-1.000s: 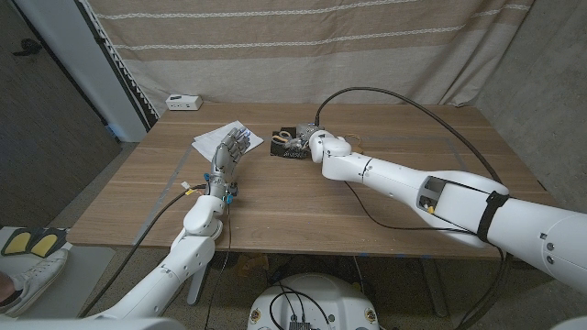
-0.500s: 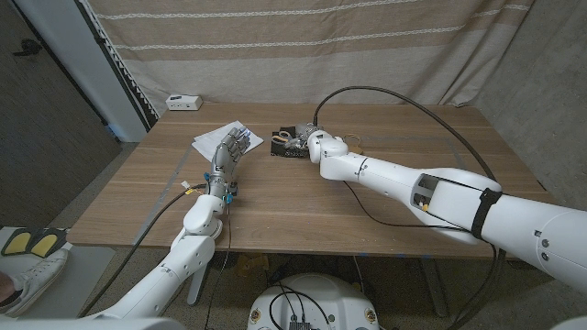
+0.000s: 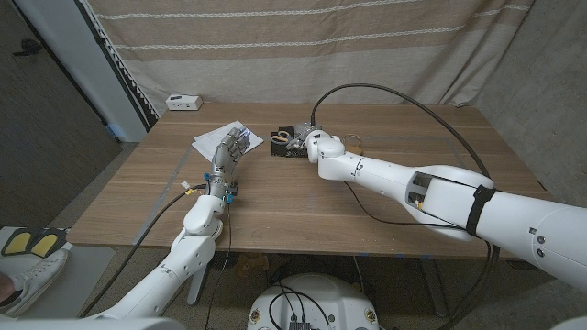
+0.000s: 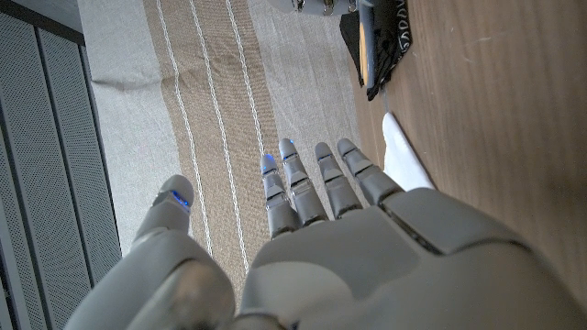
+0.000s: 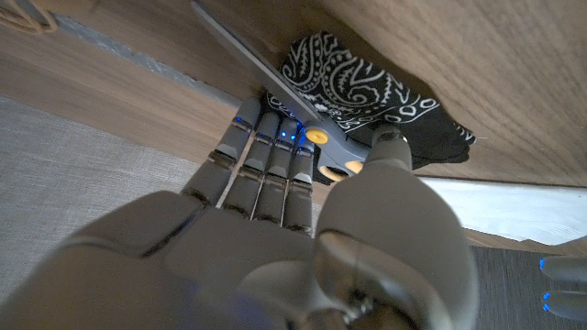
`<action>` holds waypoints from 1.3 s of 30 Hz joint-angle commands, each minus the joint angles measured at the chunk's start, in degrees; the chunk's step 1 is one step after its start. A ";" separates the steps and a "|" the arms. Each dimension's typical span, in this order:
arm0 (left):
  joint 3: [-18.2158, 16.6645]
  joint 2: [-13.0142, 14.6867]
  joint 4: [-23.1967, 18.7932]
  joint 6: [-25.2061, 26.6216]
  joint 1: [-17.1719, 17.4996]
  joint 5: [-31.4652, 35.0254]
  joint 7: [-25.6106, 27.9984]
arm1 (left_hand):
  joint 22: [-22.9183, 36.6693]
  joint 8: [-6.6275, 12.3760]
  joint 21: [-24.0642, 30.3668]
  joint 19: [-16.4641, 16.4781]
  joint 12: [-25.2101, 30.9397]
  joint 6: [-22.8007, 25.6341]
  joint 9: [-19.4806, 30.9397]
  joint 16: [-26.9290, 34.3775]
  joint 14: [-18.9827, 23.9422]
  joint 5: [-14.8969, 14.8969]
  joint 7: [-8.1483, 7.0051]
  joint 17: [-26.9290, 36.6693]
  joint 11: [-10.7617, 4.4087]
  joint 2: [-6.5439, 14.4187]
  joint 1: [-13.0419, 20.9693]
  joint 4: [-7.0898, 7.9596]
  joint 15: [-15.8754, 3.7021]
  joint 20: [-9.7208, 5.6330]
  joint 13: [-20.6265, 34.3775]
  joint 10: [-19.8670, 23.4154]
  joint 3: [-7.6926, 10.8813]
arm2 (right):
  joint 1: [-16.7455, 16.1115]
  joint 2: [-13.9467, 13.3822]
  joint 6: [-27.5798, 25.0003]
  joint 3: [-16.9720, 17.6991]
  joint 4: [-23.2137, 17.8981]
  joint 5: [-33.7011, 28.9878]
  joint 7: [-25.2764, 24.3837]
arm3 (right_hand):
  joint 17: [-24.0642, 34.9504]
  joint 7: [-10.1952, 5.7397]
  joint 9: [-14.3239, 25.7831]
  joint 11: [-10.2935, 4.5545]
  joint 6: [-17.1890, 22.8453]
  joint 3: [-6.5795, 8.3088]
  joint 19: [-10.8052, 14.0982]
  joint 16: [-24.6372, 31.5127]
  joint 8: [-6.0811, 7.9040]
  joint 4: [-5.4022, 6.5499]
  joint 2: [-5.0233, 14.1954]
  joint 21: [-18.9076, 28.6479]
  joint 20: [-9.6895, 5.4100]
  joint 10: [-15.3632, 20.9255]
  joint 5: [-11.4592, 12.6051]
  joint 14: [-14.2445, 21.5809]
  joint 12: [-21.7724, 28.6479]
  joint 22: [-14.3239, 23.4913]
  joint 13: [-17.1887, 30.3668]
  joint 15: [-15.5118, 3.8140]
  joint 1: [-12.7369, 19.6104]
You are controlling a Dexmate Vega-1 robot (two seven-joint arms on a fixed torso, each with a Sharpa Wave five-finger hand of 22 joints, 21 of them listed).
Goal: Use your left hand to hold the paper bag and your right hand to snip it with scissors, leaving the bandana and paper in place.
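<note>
Scissors (image 5: 275, 96): grey blades, orange-yellow pivot and handle, lying at edge of black paisley bandana (image 5: 367, 87) near far middle of table (image 3: 367, 197). Bandana folded, white pattern, touching scissors. White paper (image 3: 209, 141) beside it, towards table's left, partly under left hand. Paper bag: cannot tell which item, if any.

Right hand (image 5: 293, 174) reaching over scissors, fingertips (image 5: 275, 128) on or just at handle by pivot, thumb up beside bandana; grip not confirmed, so cannot tell whether holding. Rt arm stretched across table from near right.

Left hand (image 3: 231, 147) over paper, fingers straight and apart, holding nothing. Lt arm extended forward along table's left side.
</note>
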 commanded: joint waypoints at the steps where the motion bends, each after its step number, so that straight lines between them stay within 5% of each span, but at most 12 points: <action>1: 0.07 -0.03 -0.24 0.16 0.17 0.29 0.32 | 0.07 -0.03 0.03 0.02 -0.03 0.48 0.19 -0.05 0.67 0.26 -0.07 0.30 -0.09 0.21 0.35 -0.01 -8.68 -5.60 0.14 0.45 -0.38 | -0.68 -0.04 0.53 -0.27 0.69 0.09 -1.66 | 1.07 -0.72 0.80 -0.45 1.73 1.99 0.62 1.59 0.96 -0.80 0.39 1.24 -1.14 2.32 -0.19 2.45 1.62 0.37 1.29 -5.99 3.90; 4: 0.01 -0.08 -0.45 -0.04 0.42 0.40 0.59 | 0.07 -0.05 0.02 0.00 -0.03 0.50 0.19 -0.05 0.67 0.24 -0.08 0.30 -0.02 0.21 0.31 0.01 -8.64 -5.58 0.14 0.48 -0.40 | -0.67 0.09 0.48 -0.42 1.07 0.11 -1.47 | 2.81 -1.07 1.87 -1.46 2.54 3.78 1.77 4.33 1.75 -0.95 0.12 2.78 -2.03 4.29 -0.61 5.84 3.14 0.77 2.42 -7.59 8.05; 15: -0.25 0.00 -1.19 -0.34 1.38 0.62 1.39 | 0.08 -0.11 0.05 0.04 -0.09 0.55 0.19 -0.04 0.73 0.19 0.03 0.31 0.19 0.26 0.15 0.09 -8.59 -5.61 0.15 0.50 -0.51 | -1.05 0.63 1.55 -0.37 2.68 0.64 -2.02 | 5.51 -0.42 4.37 -2.73 1.42 5.04 4.20 8.02 2.68 -0.45 -0.15 5.61 -3.05 6.85 -1.15 10.38 4.41 1.52 2.93 -9.75 11.20; 17: -0.29 0.08 -1.43 -0.25 1.57 0.56 1.45 | 0.08 -0.13 0.05 0.04 -0.06 0.54 0.19 -0.04 0.74 0.19 0.04 0.31 0.11 0.26 0.12 0.11 -8.60 -5.62 0.15 0.62 -0.53 | -1.04 0.75 1.93 -0.29 3.03 0.98 -1.67 | 5.29 1.25 6.31 -3.74 -4.55 6.06 4.39 7.37 1.76 -0.15 -0.24 7.16 -3.63 8.21 -1.33 11.61 3.48 2.09 1.52 -10.01 13.01; 19: -0.33 0.17 -1.57 -0.27 1.70 0.59 1.48 | 0.08 -0.17 0.04 0.03 -0.06 0.47 0.19 -0.05 0.74 0.18 0.00 0.31 0.18 0.27 0.09 0.12 -8.60 -5.59 0.15 0.64 -0.54 | -1.03 0.82 2.35 -0.41 3.42 0.98 -1.72 | 5.18 2.20 6.98 -3.55 -5.76 6.50 4.55 7.18 1.71 -0.13 -0.02 7.68 -3.99 8.98 -1.35 12.19 3.36 2.23 1.10 -10.16 13.62; 24: -0.53 0.27 -1.74 -0.54 1.81 0.61 1.50 | 0.08 -0.19 0.06 0.07 -0.09 0.48 0.19 -0.03 0.78 0.17 -0.04 0.31 0.19 0.29 0.05 0.13 -8.56 -5.59 0.15 0.61 -0.57 | -1.40 0.42 2.94 0.16 3.13 1.54 -2.08 | 5.10 3.10 9.16 -4.59 -5.05 9.05 4.24 6.25 3.32 -1.21 0.37 9.33 -4.61 12.34 -1.57 13.23 3.25 2.75 -0.41 -10.62 18.63; 31: -0.47 0.26 -1.62 -0.67 1.72 0.58 1.16 | 0.08 -0.16 0.07 0.08 -0.09 0.66 0.20 -0.04 0.80 0.14 0.02 0.31 -0.02 0.31 -0.03 0.17 -8.62 -5.54 0.15 0.69 -0.62 | -2.36 -0.86 3.42 0.99 1.29 1.84 -3.19 | 8.24 1.51 12.05 -6.57 -1.32 11.59 4.59 8.10 6.08 -0.68 0.32 13.14 -6.68 16.90 -4.15 16.08 3.85 3.94 -1.57 -10.87 24.68; 35: -0.43 0.24 -1.63 -0.68 1.81 0.61 1.17 | 0.08 -0.16 0.08 0.10 -0.10 0.71 0.20 -0.04 0.82 0.13 0.03 0.32 0.06 0.33 -0.08 0.19 -8.61 -5.53 0.16 0.71 -0.65 | -3.27 -2.56 3.20 2.24 -1.87 2.45 -3.37 | 9.02 0.68 12.97 -6.01 1.26 11.58 4.13 8.59 7.42 1.09 1.12 14.54 -6.86 18.27 -5.48 16.69 4.43 4.52 -1.33 -10.62 23.78; 39: -0.46 0.21 -1.54 -0.81 1.80 0.63 1.16 | 0.08 -0.12 0.07 0.09 -0.11 0.87 0.20 -0.06 0.77 0.12 -0.03 0.32 0.19 0.34 -0.12 0.20 -8.60 -5.56 0.16 0.73 -0.67 | -3.76 -3.49 3.49 3.17 -3.45 2.89 -3.68 | 9.75 -0.48 13.32 -5.96 4.06 11.52 3.51 9.48 8.26 4.76 2.68 16.31 -6.82 19.45 -7.05 17.51 5.01 5.28 -0.98 -10.13 19.93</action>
